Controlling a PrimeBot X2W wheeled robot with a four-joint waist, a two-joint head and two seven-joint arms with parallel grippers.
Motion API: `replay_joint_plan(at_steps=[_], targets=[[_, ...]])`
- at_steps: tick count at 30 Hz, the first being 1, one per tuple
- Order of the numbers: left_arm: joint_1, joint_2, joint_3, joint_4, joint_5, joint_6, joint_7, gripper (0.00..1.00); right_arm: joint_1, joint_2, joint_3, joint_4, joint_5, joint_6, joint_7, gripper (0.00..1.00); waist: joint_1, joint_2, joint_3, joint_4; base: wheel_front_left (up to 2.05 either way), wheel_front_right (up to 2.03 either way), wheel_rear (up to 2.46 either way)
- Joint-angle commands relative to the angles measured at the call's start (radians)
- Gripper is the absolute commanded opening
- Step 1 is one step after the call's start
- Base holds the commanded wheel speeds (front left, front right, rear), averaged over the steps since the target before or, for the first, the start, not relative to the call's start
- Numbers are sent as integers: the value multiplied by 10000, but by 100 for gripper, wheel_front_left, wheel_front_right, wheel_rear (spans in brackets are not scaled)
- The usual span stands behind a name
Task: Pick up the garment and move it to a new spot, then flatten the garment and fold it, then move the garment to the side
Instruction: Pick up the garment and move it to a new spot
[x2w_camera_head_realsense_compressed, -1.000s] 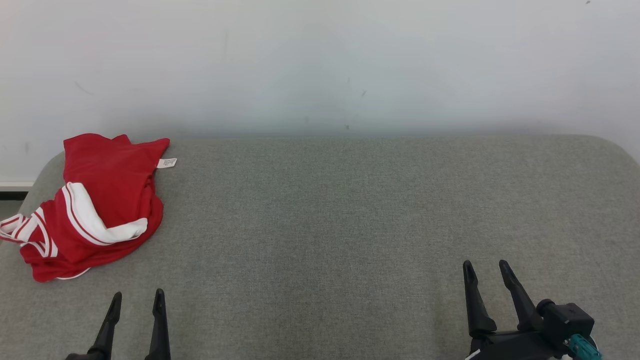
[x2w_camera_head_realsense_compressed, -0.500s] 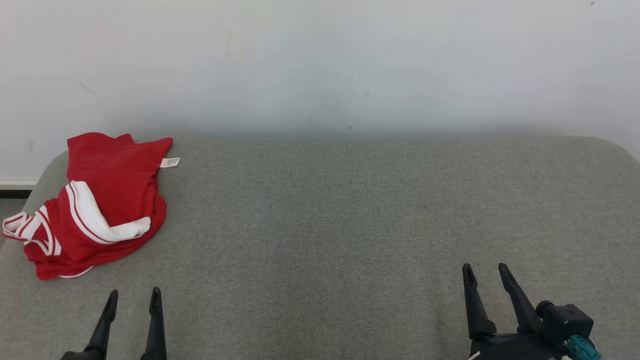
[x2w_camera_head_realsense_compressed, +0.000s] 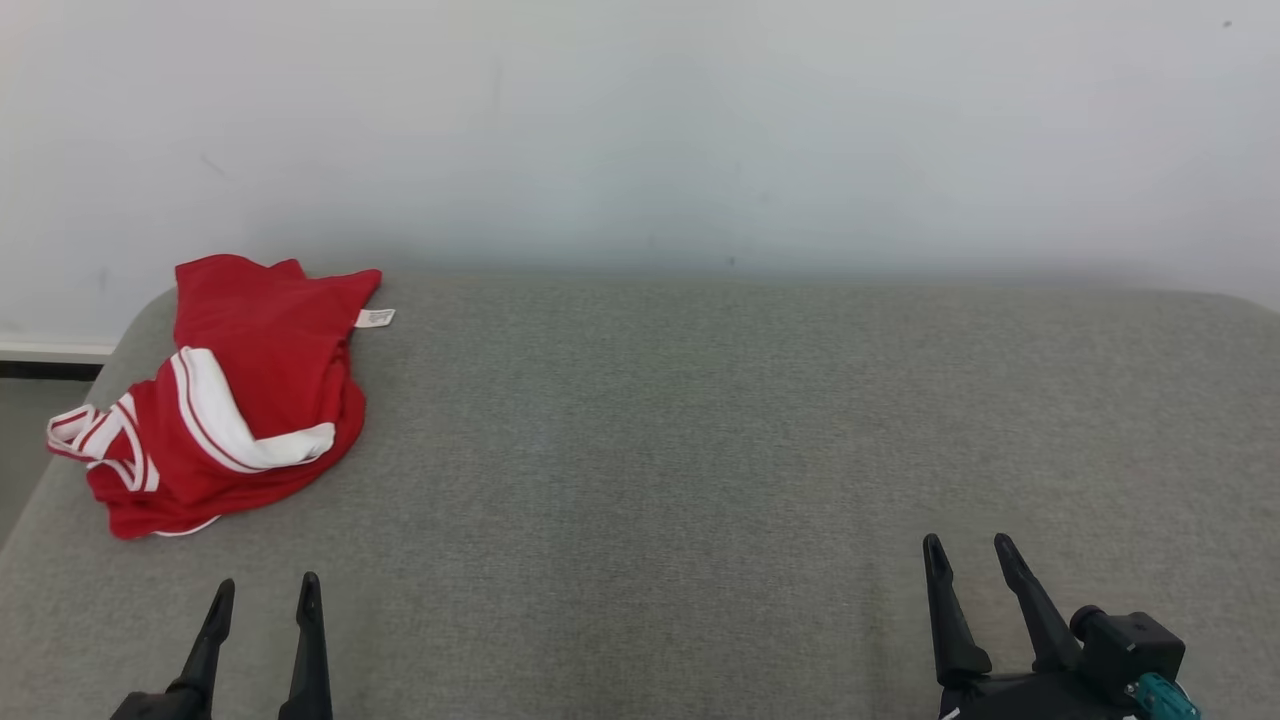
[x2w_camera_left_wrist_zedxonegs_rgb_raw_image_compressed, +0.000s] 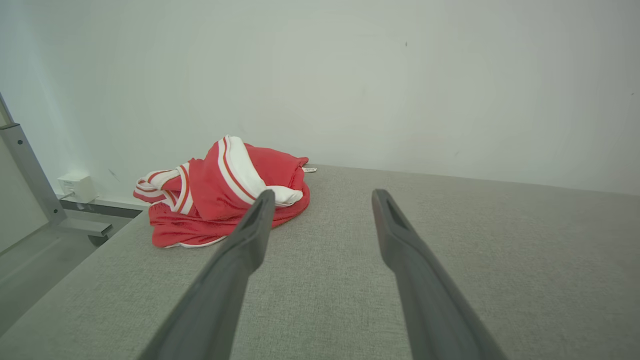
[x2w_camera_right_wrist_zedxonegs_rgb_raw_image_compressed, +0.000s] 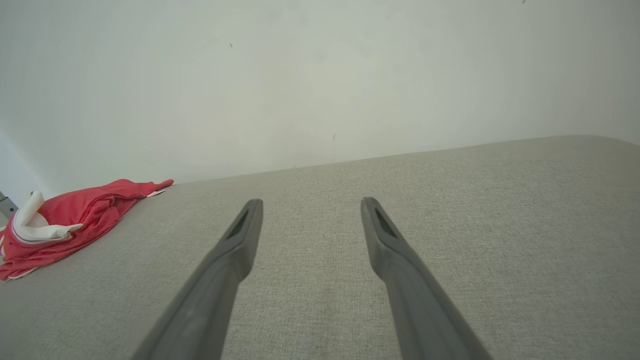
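- garment (x2w_camera_head_realsense_compressed: 250, 380): a red-and-white heap is lying on the pad's (x2w_camera_head_realsense_compressed: 650, 450) far left; we are judging the pick-up as not yet begun.
- left gripper (x2w_camera_head_realsense_compressed: 267, 583): we are seeing it spread wide, holding nothing, near the garment; the next move is calling for a forward reach.
- right gripper (x2w_camera_head_realsense_compressed: 968, 541): spread wide, empty, well apart.
- pad: grey weave.
- wall (x2w_camera_head_realsense_compressed: 640, 120): white, rising behind.

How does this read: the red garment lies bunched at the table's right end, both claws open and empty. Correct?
Not quite: the garment lies bunched at the table's left end, ahead of the left claw, as the head view shows. It and the right claw are open and empty.
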Motion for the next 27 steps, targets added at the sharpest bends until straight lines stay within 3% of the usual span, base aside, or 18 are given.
replay_joint_plan(at_steps=[1, 27], targets=[[-123, 63, 5, -6, -50, 30, 34, 100, 124, -23, 17, 25, 55, -21, -8, 100, 0, 0, -19, 218, 0, 0, 0], [314, 327, 143, 449, -148, 514, 36, 100, 221, -22, 356, 692, 257, -21, -180, 100, 0, 0, -265, 3787, 0, 0, 0]])
